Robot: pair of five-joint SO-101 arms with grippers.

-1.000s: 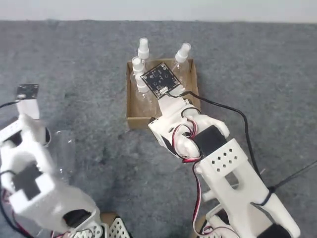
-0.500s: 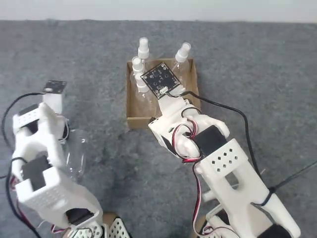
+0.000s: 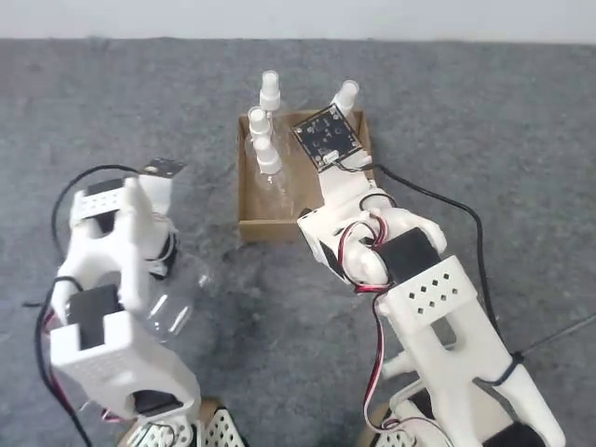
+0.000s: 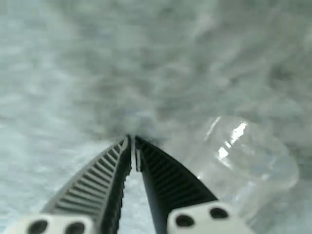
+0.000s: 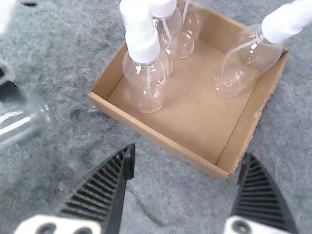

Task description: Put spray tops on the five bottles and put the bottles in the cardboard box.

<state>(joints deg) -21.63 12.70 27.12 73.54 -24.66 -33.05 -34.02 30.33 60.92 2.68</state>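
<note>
Carpet [image 3: 484,112], grey and fuzzy, covers the whole table.

R arm [image 3: 438,307] stretches from the near edge toward the cardboard box [image 3: 244,191], its wrist above the box's near wall. L arm [image 3: 102,279] sits apart on the other side, bent low over the carpet, well clear of the box.

Box stands open-topped at mid-table. Four bottles [image 5: 144,85] stand upright inside, each w/ a white spray top [image 5: 141,39]. Three line up along the wall on the L arm's side. The fourth leans in the far corner on the R arm's side. Rest of the box floor is bare cardboard.

Fifth bottle [image 3: 177,303], clear plastic, lies on its side on the carpet, outside the box and right under the L arm. In the L wrist view it [image 4: 243,161] lies just beside the outer face of one finger, not btwn the two. Can't tell if it has a top.

R gripper [image 5: 189,153] is spread wide w/ nothing in it, hanging over the box's near wall and the carpet in front.

L gripper [image 4: 132,141] is closed, tips nearly meeting, gripping nothing, pointing down at the carpet.
</note>
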